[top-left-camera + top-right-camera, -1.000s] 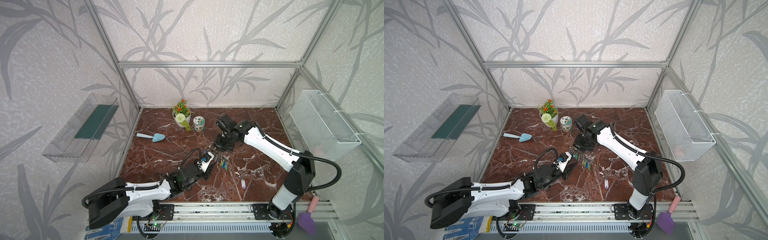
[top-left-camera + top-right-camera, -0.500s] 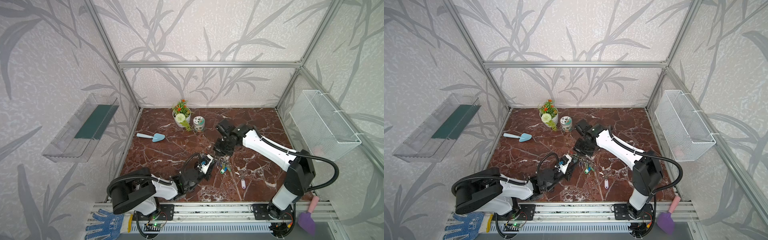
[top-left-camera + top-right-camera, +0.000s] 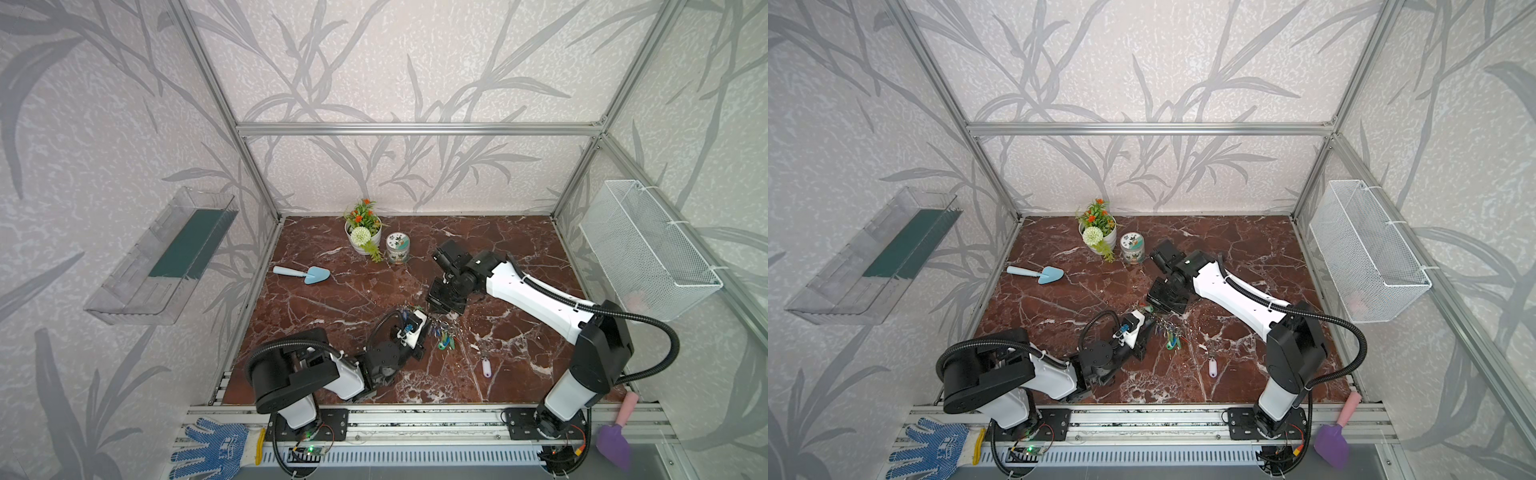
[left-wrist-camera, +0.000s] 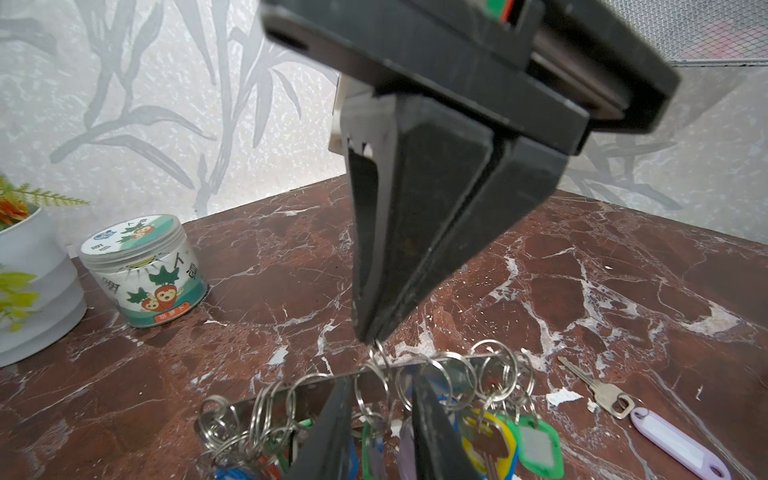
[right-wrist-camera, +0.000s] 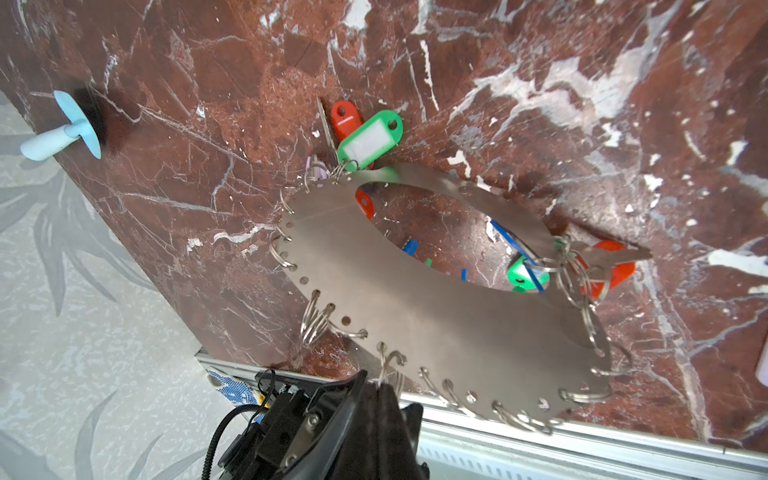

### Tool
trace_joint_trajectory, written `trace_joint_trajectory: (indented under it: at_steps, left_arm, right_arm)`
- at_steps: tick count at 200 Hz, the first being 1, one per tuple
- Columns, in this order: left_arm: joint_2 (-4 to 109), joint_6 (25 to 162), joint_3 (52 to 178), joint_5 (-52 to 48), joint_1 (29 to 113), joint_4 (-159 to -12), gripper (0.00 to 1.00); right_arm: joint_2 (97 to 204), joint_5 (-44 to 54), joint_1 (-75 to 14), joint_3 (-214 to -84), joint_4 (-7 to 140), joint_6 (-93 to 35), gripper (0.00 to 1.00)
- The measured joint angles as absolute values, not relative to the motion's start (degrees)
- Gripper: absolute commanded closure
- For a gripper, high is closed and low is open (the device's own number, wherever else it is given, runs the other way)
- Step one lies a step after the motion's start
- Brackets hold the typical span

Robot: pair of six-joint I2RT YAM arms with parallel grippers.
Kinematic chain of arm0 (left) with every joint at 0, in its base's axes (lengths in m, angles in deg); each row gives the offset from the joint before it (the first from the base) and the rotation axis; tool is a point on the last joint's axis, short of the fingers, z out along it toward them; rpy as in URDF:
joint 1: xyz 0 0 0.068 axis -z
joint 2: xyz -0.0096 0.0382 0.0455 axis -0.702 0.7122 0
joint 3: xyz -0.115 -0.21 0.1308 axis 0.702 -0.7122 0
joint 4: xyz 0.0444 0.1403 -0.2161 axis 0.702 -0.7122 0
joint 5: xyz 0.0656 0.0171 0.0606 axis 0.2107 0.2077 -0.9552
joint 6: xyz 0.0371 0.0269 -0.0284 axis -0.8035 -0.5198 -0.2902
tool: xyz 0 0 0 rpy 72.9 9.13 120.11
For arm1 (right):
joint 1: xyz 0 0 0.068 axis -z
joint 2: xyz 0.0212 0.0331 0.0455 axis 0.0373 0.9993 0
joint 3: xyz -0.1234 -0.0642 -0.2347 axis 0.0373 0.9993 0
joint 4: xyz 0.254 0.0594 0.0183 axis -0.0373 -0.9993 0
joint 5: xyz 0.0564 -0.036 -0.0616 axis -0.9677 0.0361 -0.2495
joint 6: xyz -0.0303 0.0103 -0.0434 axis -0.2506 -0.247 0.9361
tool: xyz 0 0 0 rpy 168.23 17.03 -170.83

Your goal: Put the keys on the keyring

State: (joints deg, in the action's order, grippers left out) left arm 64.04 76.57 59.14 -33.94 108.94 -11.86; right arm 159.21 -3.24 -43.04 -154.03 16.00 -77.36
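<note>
One red-brown marble table is carrying several things. Near its middle both my arms are meeting at the keyring, a flat grey metal plate with a big oval hole. Many small split rings are threading its edge, with coloured plastic tags dangling from them.

My right tool is reaching down from the far side, fingers pressed together and pinching one of those edge rings. The plate is hanging tilted from it, and I cannot tell whether the opposite edge is touching the table. My left tool is pointing in low from the front, its fingers spread on either side of a neighbouring ring, gripping nothing that I can see.

At the back a white pot of artificial flowers is standing. A pale blue trowel is lying to its left, and a small lidded tin printed with cartoon carrots is sitting just beside the pot.

The keys are lying flat on the table, right of the keyring in both top views and nearer the front edge, apart from both tools. They are a small silver key on a little ring with an oblong lilac tag, not yet on the keyring.
</note>
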Motion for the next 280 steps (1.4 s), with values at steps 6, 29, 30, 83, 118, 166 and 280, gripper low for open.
trace_joint_trajectory:
  at_steps: [6, 29, 30, 83, 118, 166, 280]
  left_arm:
    - [64.1, 76.5, 59.2, -34.2, 109.0, -11.8, 0.75]
    - [64.8, 76.5, 59.7, -35.4, 109.1, -11.4, 0.77]
    - [64.8, 76.5, 59.7, -35.4, 109.1, -11.4, 0.77]
    - [66.2, 76.4, 60.7, -37.5, 109.4, -11.1, 0.79]
    - [66.9, 76.5, 61.1, -38.2, 109.4, -10.9, 0.79]
    - [67.5, 76.4, 61.5, -39.2, 109.5, -10.7, 0.79]
    - [68.6, 76.5, 62.4, -41.2, 109.6, -10.6, 0.82]
  right_arm:
    - [159.2, -3.3, -43.0, -153.9, 16.2, -77.4, 1.0]
    - [159.1, -3.4, -43.0, -153.8, 16.5, -77.4, 1.0]
    - [159.1, -3.4, -43.0, -153.8, 16.5, -77.4, 1.0]
    - [158.7, -3.7, -43.0, -153.0, 17.0, -77.4, 1.0]
    - [158.5, -3.7, -43.0, -152.9, 17.3, -77.4, 1.0]
    - [158.2, -3.8, -43.0, -152.4, 18.1, -77.4, 1.0]
    - [157.8, -4.3, -42.8, -151.5, 19.5, -77.4, 1.0]
